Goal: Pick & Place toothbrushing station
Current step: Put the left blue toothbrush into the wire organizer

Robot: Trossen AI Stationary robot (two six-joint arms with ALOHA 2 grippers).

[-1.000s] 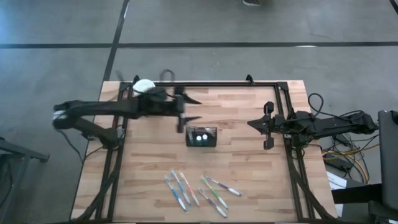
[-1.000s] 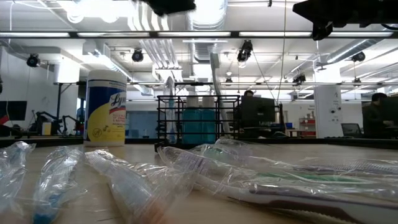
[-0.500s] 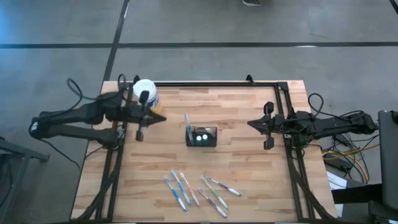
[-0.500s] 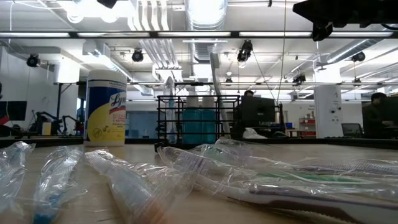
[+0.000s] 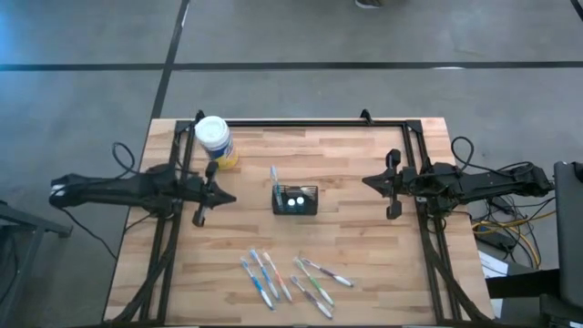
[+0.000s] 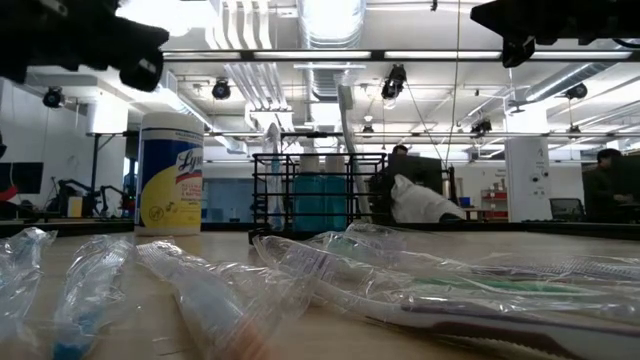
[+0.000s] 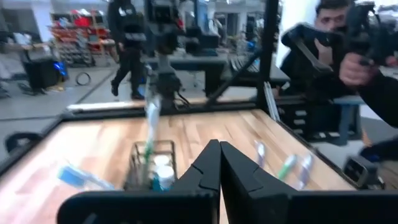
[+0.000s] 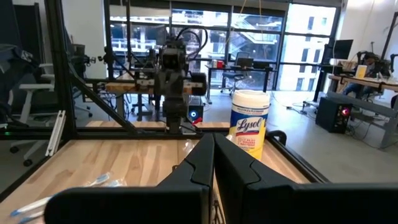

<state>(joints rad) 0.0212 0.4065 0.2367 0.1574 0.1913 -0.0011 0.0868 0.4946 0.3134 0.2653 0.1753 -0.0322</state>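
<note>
Two brushes are standing in the station (image 5: pixel 295 199), which is sitting well ahead of the left gripper (image 5: pixel 202 198), its fingers pressed together, empty. Wrapped brushes (image 5: pixel 290 278) are still waiting nearer the front edge; the right gripper (image 5: pixel 392 185) is idling, closed.

The left gripper (image 5: pixel 225 199) has closed and pulled back from the toothbrushing station (image 5: pixel 296 199).

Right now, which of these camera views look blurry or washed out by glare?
Left wrist view: motion-blurred, mesh holder and people behind soft. Low view: wrapped toothbrushes close to the lens out of focus, ceiling lights blown out, canister sharp. Right wrist view: bright windows, otherwise clear. High view: even light.
</note>
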